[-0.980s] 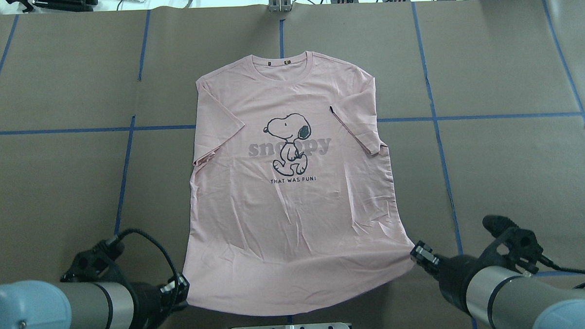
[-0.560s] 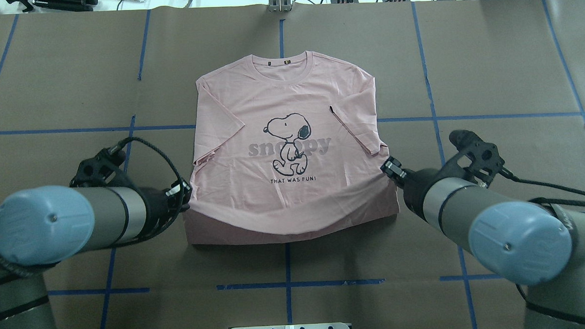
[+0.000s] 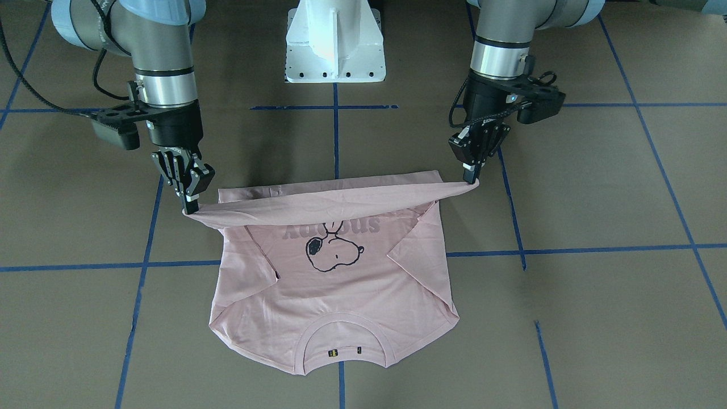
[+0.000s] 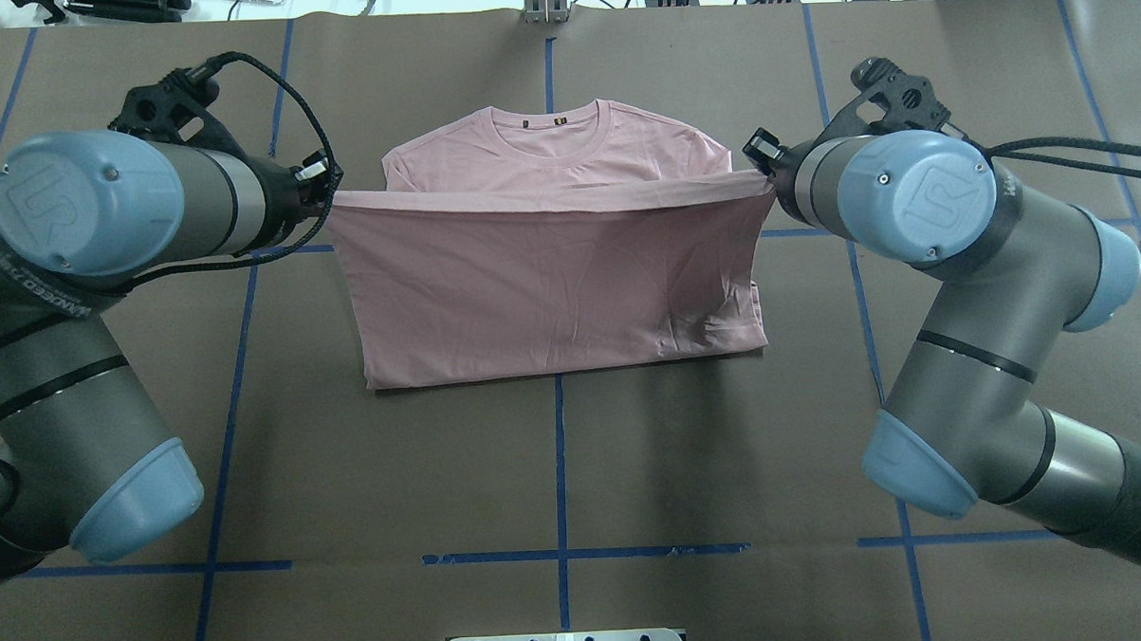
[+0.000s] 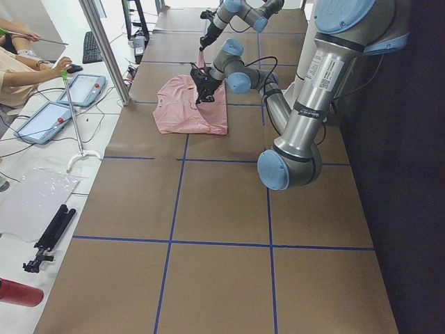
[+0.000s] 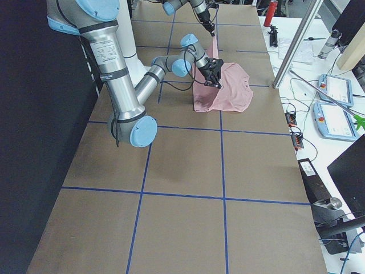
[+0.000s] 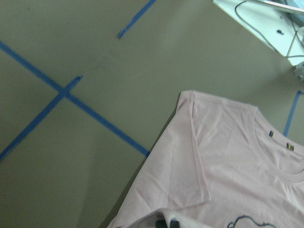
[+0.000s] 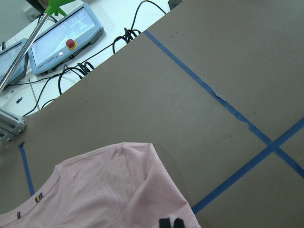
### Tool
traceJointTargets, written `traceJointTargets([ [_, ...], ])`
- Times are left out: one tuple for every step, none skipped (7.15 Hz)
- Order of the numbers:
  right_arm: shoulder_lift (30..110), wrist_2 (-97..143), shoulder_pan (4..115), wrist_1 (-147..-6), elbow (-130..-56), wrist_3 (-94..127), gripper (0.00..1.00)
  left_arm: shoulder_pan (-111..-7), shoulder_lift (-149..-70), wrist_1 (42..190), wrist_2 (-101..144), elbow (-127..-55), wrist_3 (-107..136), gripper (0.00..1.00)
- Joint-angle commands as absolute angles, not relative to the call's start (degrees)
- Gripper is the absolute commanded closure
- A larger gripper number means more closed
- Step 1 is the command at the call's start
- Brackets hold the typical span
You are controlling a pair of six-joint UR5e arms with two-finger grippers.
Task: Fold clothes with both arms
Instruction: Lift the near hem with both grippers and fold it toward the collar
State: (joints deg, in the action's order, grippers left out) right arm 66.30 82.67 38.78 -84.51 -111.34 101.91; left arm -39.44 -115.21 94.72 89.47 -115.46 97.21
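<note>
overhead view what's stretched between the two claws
The bottom edge of the pink t-shirt, pulled tight from the left claw to the right claw, above the shirt's chest. The front-facing view shows it too.

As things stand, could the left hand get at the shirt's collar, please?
Probably not yet: the left hand is shut on a hem corner of the T-shirt, though its collar lies uncovered beyond.

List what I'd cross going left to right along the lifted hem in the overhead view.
left arm → left gripper, shut on one hem corner → T-shirt, hem stretched between the grippers → right gripper, shut on the other corner → right arm
</note>
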Motion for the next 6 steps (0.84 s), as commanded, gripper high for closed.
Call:
traceJointTargets([
  [62.78,84.72,42.44,-84.46,-105.25,98.97,1.0,-40.52,-119.49,95.79,88.6,-110.08,95.45,1.0],
  [61.45,84.73,42.63,-84.11,-101.38,98.96,1.0,-40.43,-122.84,96.06,87.29,-104.82,95.45,1.0],
  [59.87,84.81,42.63,-84.02,-98.47,98.88,1.0,-40.52,-123.48,99.81,86.23,-100.68,95.36,1.0],
  [56.55,84.99,42.54,-84.02,-93.3,98.88,1.0,-40.43,-123.49,106.2,85.7,-95.68,95.36,1.0],
  [53.73,84.99,42.45,-83.94,-88.99,98.88,1.0,-40.43,-123.66,109.48,85.61,-92.67,95.36,1.0],
  [52.48,84.99,42.36,-82.89,-85.9,98.79,1.0,-40.43,-125.4,110.64,85.61,-89.59,95.45,1.0],
])
